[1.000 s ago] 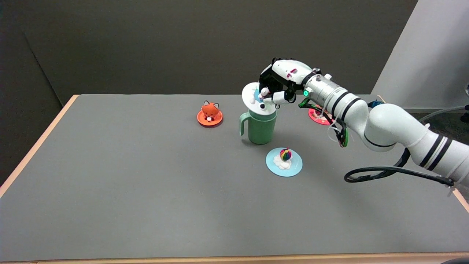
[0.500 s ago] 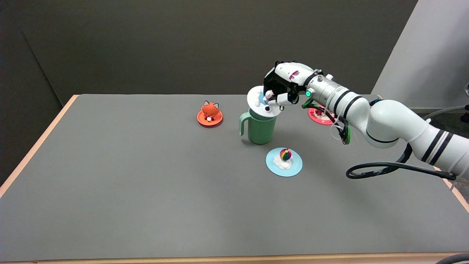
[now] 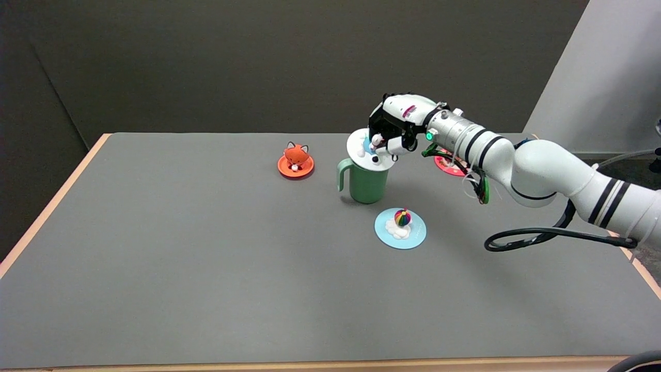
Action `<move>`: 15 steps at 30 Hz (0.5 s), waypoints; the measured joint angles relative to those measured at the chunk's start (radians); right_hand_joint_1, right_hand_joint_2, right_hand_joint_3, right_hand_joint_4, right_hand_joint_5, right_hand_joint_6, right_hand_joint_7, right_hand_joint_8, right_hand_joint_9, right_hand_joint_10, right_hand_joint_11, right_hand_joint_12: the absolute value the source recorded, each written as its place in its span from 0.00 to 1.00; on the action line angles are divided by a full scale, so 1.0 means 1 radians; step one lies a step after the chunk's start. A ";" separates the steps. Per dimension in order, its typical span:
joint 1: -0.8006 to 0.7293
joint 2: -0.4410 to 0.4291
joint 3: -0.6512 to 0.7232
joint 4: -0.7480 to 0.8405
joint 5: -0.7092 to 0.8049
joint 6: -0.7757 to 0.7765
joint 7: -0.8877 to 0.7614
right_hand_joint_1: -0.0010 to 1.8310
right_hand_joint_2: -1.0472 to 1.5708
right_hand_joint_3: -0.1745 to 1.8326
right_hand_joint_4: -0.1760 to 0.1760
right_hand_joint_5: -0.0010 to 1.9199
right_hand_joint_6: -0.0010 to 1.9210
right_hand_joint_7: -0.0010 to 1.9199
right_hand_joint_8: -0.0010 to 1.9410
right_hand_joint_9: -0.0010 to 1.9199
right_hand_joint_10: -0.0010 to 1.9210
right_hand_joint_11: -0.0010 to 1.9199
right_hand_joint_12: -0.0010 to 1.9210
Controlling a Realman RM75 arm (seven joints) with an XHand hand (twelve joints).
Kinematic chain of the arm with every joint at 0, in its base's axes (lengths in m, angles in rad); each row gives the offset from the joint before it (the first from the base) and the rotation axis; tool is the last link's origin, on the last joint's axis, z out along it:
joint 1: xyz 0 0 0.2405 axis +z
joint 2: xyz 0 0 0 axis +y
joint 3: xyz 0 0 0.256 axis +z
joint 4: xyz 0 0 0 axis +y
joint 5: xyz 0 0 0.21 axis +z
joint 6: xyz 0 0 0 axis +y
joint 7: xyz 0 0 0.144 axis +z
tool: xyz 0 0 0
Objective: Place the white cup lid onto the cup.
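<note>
One green cup (image 3: 365, 184) stands on the table (image 3: 155, 268). There are four lids in all: one white lid (image 3: 361, 150) at the cup's mouth, one orange lid (image 3: 295, 165) with a fox figure on top, one light blue lid (image 3: 400, 229) with a rainbow-coloured ball on a white cloud, and one pink lid (image 3: 448, 164) partly hidden behind the arm. One robot hand (image 3: 395, 126) is in view, on one white arm.

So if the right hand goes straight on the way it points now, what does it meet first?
The right hand points down and left, holding the white lid just over the green cup. Going on, the lid would probably meet the cup's rim first; depth is hard to judge from one view.
</note>
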 measured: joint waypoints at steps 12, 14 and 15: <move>0.036 -0.009 -0.053 0.026 0.009 0.009 0.001 0.54 0.81 0.19 1.00 0.45 0.60 0.58 0.19 0.56 0.25 0.40 0.66; 0.040 -0.011 -0.059 0.028 0.009 0.015 0.000 0.57 0.67 0.52 1.00 0.47 0.13 0.58 0.14 0.56 0.22 0.39 0.71; 0.041 -0.011 -0.062 0.028 0.009 0.017 0.000 0.57 0.67 0.53 1.00 0.46 0.13 0.58 0.13 0.56 0.21 0.38 0.71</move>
